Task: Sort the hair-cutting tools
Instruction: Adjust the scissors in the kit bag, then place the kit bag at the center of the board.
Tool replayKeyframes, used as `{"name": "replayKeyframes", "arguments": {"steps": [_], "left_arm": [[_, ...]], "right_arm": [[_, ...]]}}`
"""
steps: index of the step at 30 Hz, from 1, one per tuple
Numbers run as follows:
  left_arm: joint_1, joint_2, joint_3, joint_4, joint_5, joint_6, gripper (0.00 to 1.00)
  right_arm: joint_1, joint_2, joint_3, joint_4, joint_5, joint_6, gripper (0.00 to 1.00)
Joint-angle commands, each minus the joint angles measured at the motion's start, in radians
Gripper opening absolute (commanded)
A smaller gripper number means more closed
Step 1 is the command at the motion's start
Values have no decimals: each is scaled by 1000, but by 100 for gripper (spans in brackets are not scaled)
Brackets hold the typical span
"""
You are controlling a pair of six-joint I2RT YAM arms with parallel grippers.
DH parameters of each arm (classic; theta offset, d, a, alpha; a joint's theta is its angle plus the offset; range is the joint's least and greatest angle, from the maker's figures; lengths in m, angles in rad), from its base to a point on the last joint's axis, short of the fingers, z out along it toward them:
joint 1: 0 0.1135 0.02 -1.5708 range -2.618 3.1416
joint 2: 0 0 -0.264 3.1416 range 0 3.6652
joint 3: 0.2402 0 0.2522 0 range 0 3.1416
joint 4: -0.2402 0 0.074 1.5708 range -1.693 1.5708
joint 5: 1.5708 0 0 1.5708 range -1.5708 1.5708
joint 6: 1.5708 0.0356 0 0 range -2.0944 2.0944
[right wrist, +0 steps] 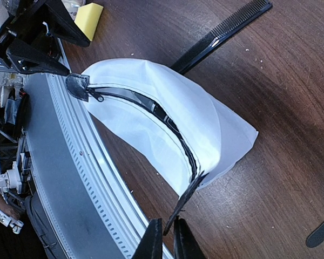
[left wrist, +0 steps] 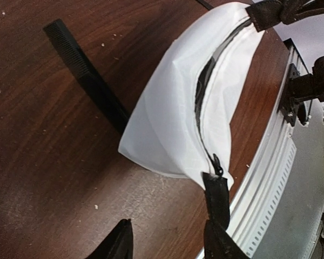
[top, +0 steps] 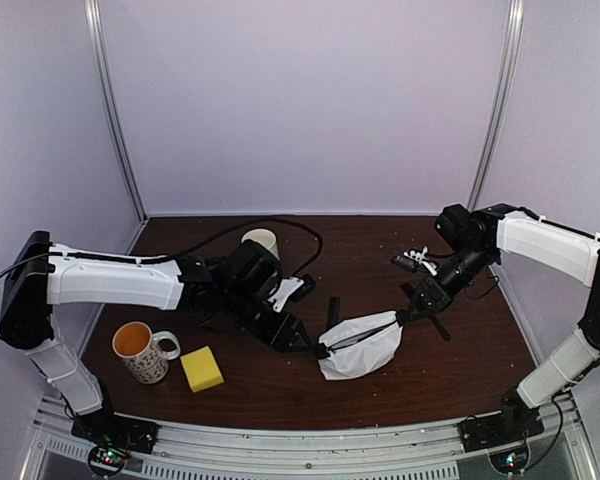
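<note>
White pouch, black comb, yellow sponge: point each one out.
white pouch (left wrist: 162, 129): left wrist view, on its fabric side.
black comb (left wrist: 86, 78): left wrist view, middle of its length.
yellow sponge (top: 201, 369): top view, on its upper face.

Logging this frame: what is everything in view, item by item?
White fabric zip pouch: one, white with black zip, centre front of the brown wooden table.
Slim flat black comb: one, black, just behind the pouch.
Dark flat strip: one, right of the pouch; possibly another comb.
Yellow sponge block: one, yellow, front left.
Spotted mug: one, white, orange inside, left of the sponge.
Cream cup: one, back, left of centre.
Black cable: one, looping at the back.
Left pincer: open, at the pouch's left tab.
Right pincer: shut on the pouch's right tab.
</note>
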Motion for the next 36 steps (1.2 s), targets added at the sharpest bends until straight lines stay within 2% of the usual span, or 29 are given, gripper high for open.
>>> {"name": "replayKeyframes", "arguments": {"steps": [1, 8, 9, 10, 12, 18, 23, 27, 30, 32, 33, 36], "left_arm": [[21, 3, -25, 85, 119, -52, 47], [41, -36, -71, 173, 145, -97, 47], [41, -27, -71, 190, 173, -98, 48], [41, -17, -79, 242, 259, -107, 48], [41, -18, -132, 418, 348, -158, 49], [52, 27, -57, 269, 315, -127, 49], [52, 95, 29, 103, 307, -85, 39], [52, 129, 62, 71, 338, -71, 33], [52, 121, 80, 40, 342, -39, 21], [53, 109, 96, 13, 360, -6, 7], [54, 93, 95, 12, 358, 3, 0], [73, 24, 83, 8, 329, 19, 0]], "right_arm": [[2, -23, -10, 13, 13, 6, 10], [2, -26, -9, 13, 10, 6, 10], [3, -25, -9, 12, 9, 6, 10], [4, -21, -7, 13, 7, 5, 9], [4, -15, -6, 10, 6, 3, 9], [3, -19, -8, 12, 8, 5, 9], [5, -13, -5, 11, 8, 5, 10], [5, -4, -2, 10, 8, 3, 10], [7, -2, -1, 9, 10, 4, 8], [11, 4, 6, 1, 3, 0, 0], [16, 9, 12, -10, -4, -6, 0], [44, 26, 65, -54, -18, -12, 0]]}}
